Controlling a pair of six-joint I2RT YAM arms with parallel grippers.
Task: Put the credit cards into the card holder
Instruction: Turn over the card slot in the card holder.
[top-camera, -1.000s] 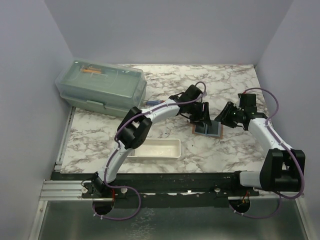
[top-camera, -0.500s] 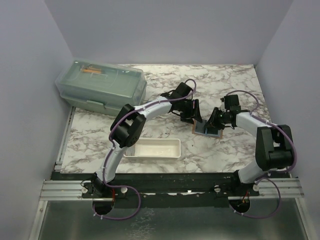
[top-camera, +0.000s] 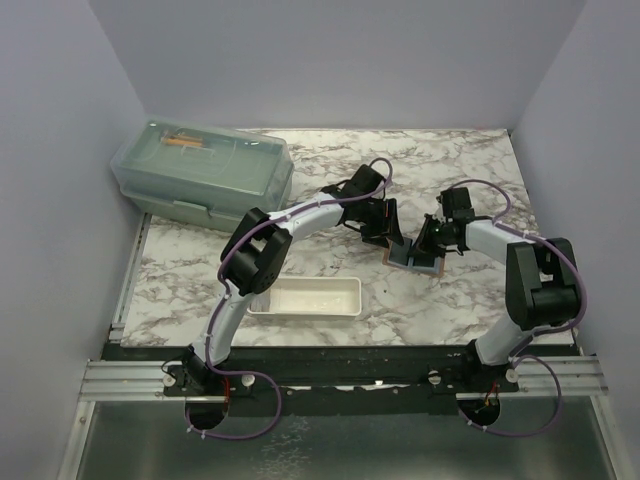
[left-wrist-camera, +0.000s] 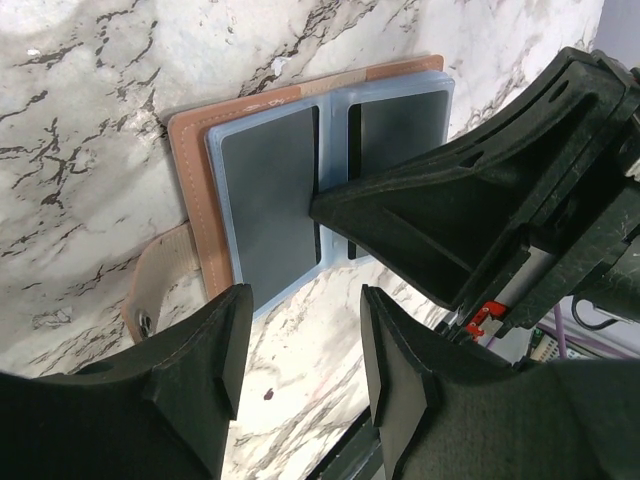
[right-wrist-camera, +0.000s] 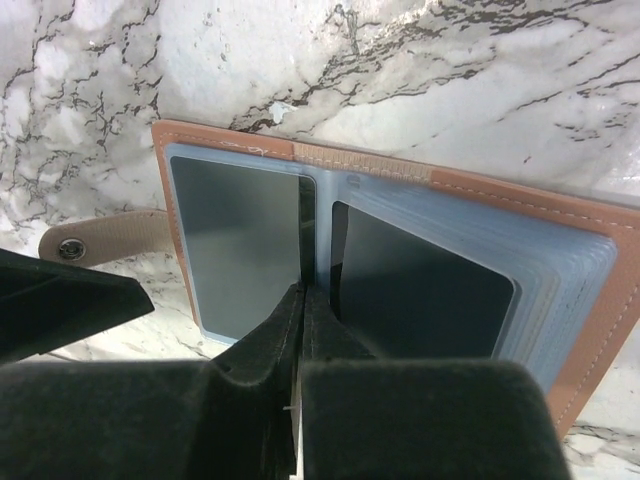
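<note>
The tan-brown card holder (top-camera: 432, 268) lies open on the marble table, its blue-grey sleeves facing up. Two dark credit cards sit in the sleeves, one on each side of the spine (right-wrist-camera: 240, 240) (right-wrist-camera: 410, 275). My right gripper (right-wrist-camera: 303, 295) is shut, its tips pressing down on the spine between the two cards. My left gripper (left-wrist-camera: 300, 340) is open and empty, hovering just beside the holder's edge (left-wrist-camera: 190, 160), near the studded strap (left-wrist-camera: 150, 300). In the top view both grippers meet over the holder, left (top-camera: 392, 237) and right (top-camera: 422, 243).
A long white tray (top-camera: 305, 298) lies near the front, left of the holder. A clear green lidded box (top-camera: 205, 175) stands at the back left. Lilac walls close in the table on three sides.
My right gripper has moved left onto the open holder and now rests on its spine. My left gripper has pulled back off the holder toward the back left.
</note>
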